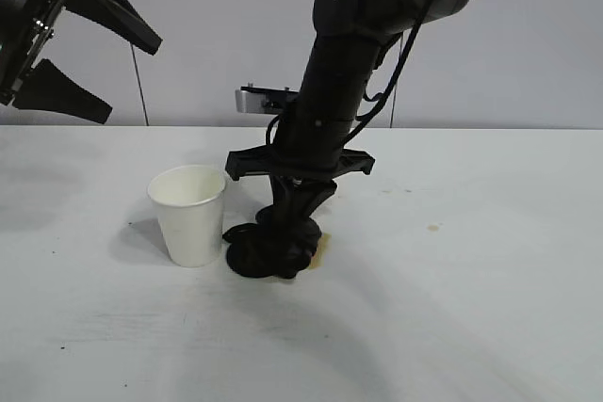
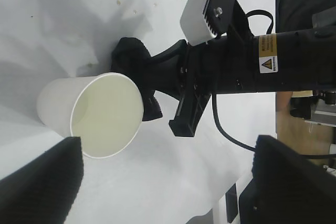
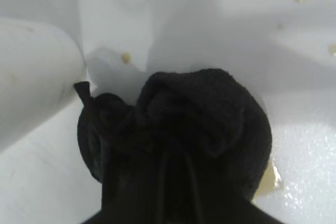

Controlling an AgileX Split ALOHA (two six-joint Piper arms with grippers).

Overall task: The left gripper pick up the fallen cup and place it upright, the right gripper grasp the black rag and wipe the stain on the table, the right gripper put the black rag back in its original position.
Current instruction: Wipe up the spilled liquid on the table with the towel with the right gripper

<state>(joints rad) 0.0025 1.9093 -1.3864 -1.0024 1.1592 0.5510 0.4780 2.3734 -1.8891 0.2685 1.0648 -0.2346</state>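
While the right gripper (image 1: 283, 237) presses down with its fingers pinched shut on the black rag (image 1: 268, 253), the cloth sits bunched on the table (image 1: 471, 308) over the stain (image 1: 323, 249), of which only an amber edge shows. The rag looks soft and limp (likely to drag and smear rather than slide), so a grip on its gathered top suits wiping. The paper cup (image 1: 189, 214) stands upright, touching the rag; light and easily tipped. The left gripper (image 1: 89, 44) hangs spread wide and empty above, off to the cup's side.
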